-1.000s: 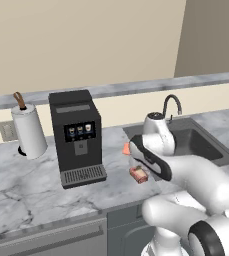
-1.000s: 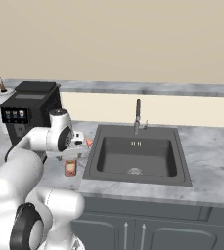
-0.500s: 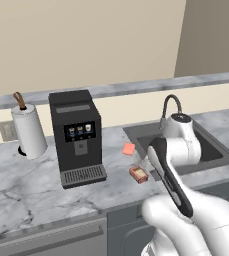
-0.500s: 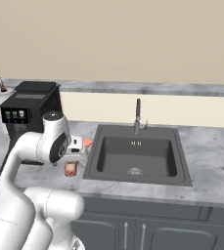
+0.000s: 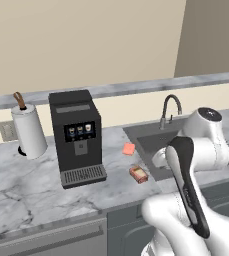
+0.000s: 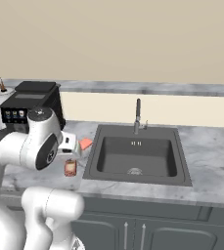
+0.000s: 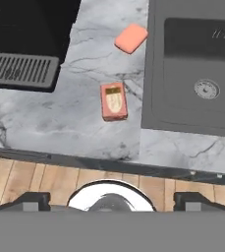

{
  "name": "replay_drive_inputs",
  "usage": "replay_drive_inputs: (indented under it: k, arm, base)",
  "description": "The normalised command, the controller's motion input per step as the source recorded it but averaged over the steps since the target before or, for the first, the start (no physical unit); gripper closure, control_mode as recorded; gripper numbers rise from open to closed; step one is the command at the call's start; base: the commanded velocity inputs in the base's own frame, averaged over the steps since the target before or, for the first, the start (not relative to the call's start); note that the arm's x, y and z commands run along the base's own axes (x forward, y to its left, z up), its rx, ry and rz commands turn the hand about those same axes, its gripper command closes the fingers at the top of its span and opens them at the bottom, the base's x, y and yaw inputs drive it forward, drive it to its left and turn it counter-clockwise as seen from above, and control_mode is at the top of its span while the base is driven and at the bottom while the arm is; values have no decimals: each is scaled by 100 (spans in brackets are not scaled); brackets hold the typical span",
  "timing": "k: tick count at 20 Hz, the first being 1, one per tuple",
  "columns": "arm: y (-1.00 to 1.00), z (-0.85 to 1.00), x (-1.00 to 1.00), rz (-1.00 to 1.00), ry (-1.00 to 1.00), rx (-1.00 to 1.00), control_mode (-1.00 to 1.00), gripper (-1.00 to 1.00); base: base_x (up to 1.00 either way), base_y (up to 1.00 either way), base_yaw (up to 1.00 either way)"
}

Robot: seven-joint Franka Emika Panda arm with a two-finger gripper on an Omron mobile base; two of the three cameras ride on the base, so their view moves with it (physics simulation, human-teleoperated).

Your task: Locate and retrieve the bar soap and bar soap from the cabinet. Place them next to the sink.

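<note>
Both soaps, pink [image 7: 131,38] and brown [image 7: 114,101], sit on the worktop by the sink's [image 7: 153,74] left rim (placement looks done); gripper opening can't be judged.

Flat coral-pink bar soap [image 7: 131,38] showing plain, no markings. Blocky reddish-brown bar soap [image 7: 114,101] showing a paler tan face. Dark grey rectangular sink [image 7: 192,74] sitting with a silver round drain [image 7: 206,89]. Grey-and-white veined marble worktop [image 7: 84,123] running under a black coffee machine [image 5: 76,136]. White paper towel roll [image 5: 28,131] showing a brown top. Light wood plank floor [image 7: 60,184] showing below.
</note>
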Motion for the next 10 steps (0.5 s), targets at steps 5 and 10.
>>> replay_drive_inputs:
  k: [5, 10]
  arm:
    - [-12, 44, -69, -3, -26, 6, -100, -100]
    - [-17, 39, -49, -12, -22, -3, -100, -100]
  base:
    - [0, 0, 0]
    - [0, 0, 0]
